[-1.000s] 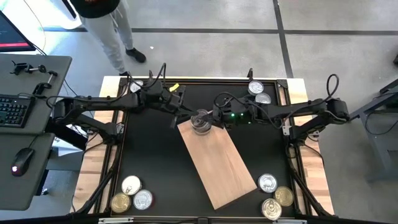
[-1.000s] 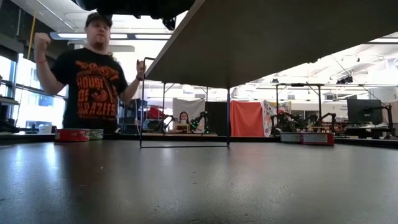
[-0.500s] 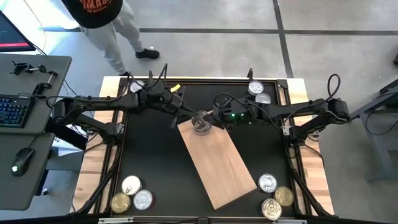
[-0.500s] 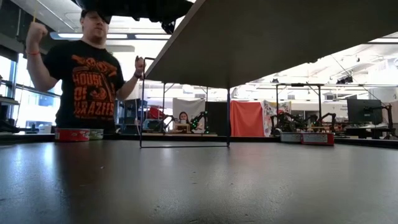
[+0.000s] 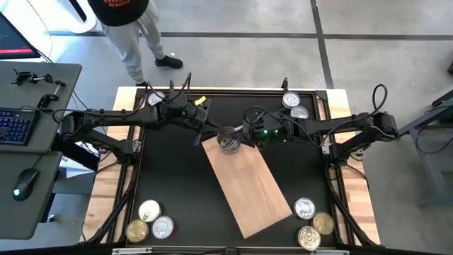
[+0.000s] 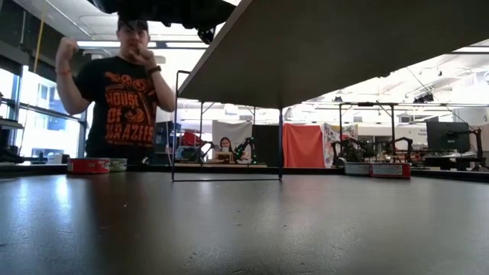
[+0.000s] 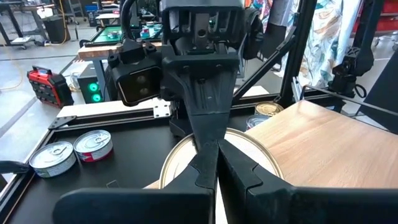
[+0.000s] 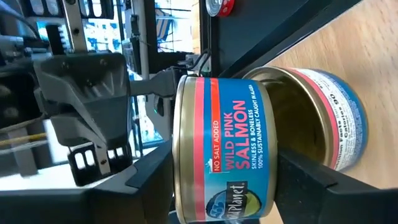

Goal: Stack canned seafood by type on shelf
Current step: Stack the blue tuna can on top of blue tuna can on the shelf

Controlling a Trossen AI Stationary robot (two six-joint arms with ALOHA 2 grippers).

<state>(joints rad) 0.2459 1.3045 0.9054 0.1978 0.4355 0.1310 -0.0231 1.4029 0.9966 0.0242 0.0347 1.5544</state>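
Salmon can (image 8: 224, 152) sits clamped in my right end effector (image 5: 237, 136), above another can (image 8: 323, 121) at the shelf's (image 5: 251, 185) far corner. My left end effector (image 5: 209, 130) (fingers shut, empty) hovers just beside it. If I release off-centre, I judge the top can may slide off.

Blue-and-red salmon tin (image 8: 224, 155), gold rim

Label's blue with a red band and white lettering. Board (image 5: 248, 184) is light-brown wood grain on a black table (image 5: 170, 177); person's shirt (image 6: 126, 107) is black with orange print.
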